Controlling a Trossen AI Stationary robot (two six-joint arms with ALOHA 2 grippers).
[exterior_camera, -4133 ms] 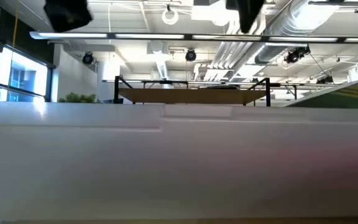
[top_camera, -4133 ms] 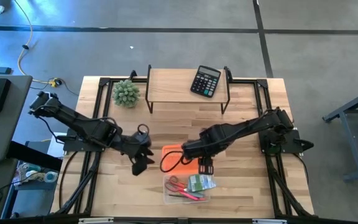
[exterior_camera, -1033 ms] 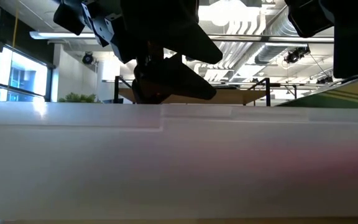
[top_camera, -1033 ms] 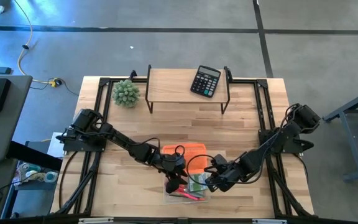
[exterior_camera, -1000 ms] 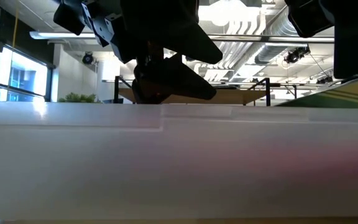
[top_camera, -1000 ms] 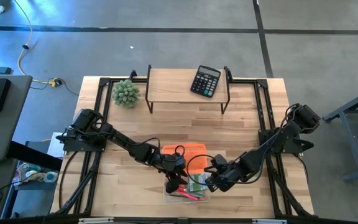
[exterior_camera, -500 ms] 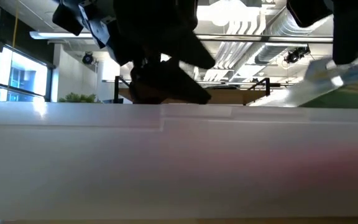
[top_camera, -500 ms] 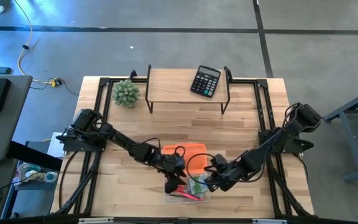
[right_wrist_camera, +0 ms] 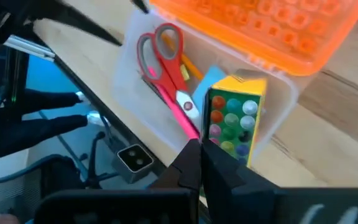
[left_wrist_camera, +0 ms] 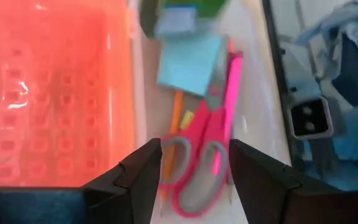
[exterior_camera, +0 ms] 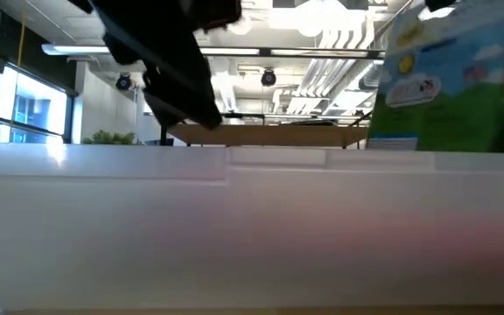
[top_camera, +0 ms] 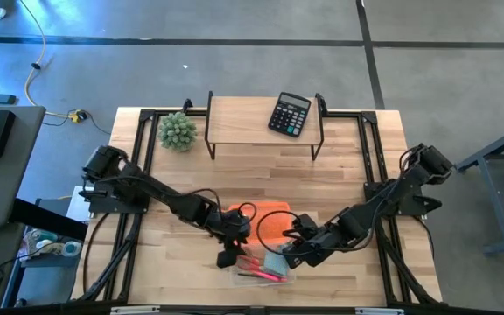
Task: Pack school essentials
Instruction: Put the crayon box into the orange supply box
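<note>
A clear plastic box [top_camera: 274, 278] stands near the table's front edge, with its open orange lid [top_camera: 274, 213] just behind it. In the box lie red-handled scissors [left_wrist_camera: 197, 165], a pink pen [left_wrist_camera: 232, 93], a light-blue note pad [left_wrist_camera: 188, 65] and a pencil [left_wrist_camera: 174, 121]. My right gripper [right_wrist_camera: 197, 149] is shut on a green marker pack [right_wrist_camera: 232, 118] at the box's right end. My left gripper [left_wrist_camera: 194, 165] hangs open above the scissors, at the box's left end [top_camera: 227, 256], touching nothing. My right gripper pinches the marker pack by its edge [right_wrist_camera: 211, 138] between the two shut fingers, which slant down from the table's right. The pack stands upright and reaches above the box's rim [exterior_camera: 449, 79]. The box's wall hides its lower end.
A black calculator [top_camera: 289, 114] lies on a wooden shelf riser [top_camera: 243, 118] at the far edge, with a spiky green plant [top_camera: 178, 131] to its left. The box's white wall [exterior_camera: 252, 227] fills the low view's lower half. Bare wood lies left and right of the box.
My right gripper has come down and shut on the marker pack, which has come up from lying low in the box to standing upright above its rim. My left gripper has come down and moved in over the box's left end, staying open.
</note>
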